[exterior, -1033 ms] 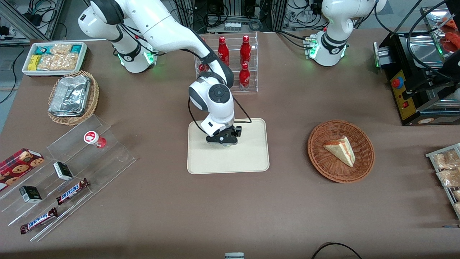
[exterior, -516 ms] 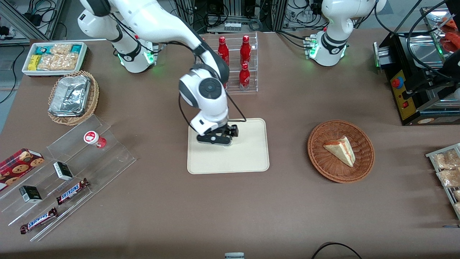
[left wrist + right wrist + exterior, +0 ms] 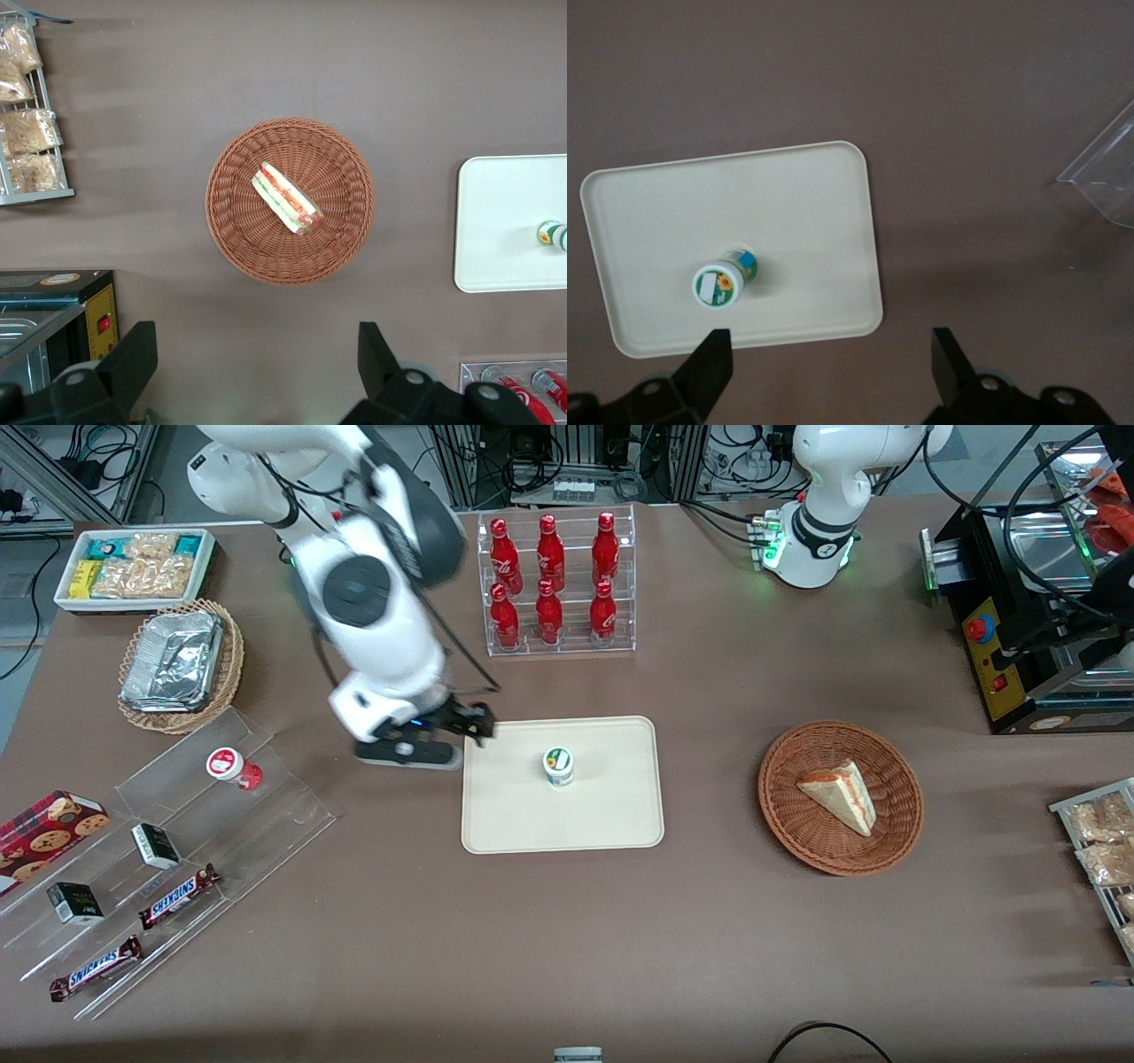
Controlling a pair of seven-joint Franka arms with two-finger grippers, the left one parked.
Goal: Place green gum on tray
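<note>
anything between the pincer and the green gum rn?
Nothing. The open pincer hangs just off the tray, toward the working arm's end. Only bare tray surface and its rim separate it from the upright green gum, as the front and right wrist views show.

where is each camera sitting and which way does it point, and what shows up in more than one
Front view: faces both arms across the table; the right arm's open claw hangs beside the tray.
Left wrist view: looks straight down on the sandwich basket, its own fingertips showing.
Right wrist view: looks down past its claw at the tray.
All three share the upright green gum on the tray.
</note>
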